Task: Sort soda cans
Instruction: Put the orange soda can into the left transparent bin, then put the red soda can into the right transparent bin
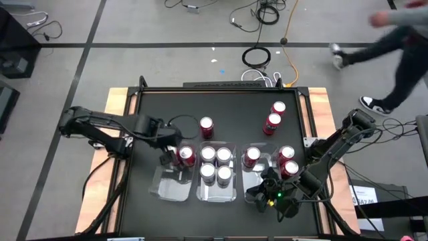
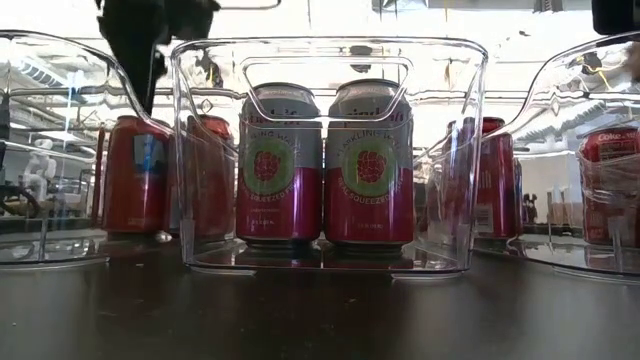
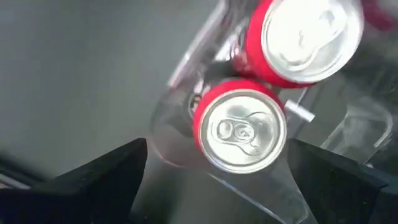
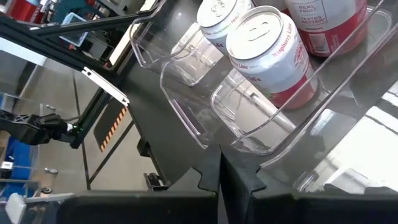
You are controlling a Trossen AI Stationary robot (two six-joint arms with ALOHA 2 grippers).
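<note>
Three clear trays stand side by side near the table's front. The left tray [image 1: 167, 187] holds two red soda cans [image 3: 239, 127] [image 3: 305, 37], upright on their bases at its far end. My left gripper [image 3: 214, 186] hangs open above the nearer red can, pointing down, one finger on either side and clear of it. The middle tray [image 1: 217, 194] holds several silver-topped cans [image 2: 280, 165]. The right tray [image 1: 262, 175] holds one can [image 1: 252, 157]. My right gripper [image 4: 221, 180] is shut, at the right tray's near end.
Three loose red cans stand on the black table behind the trays [image 1: 206, 126] [image 1: 278, 108] [image 1: 271, 124]. A person walks past beyond the table's far right corner [image 1: 401, 40]. Cables lie on the floor behind the table.
</note>
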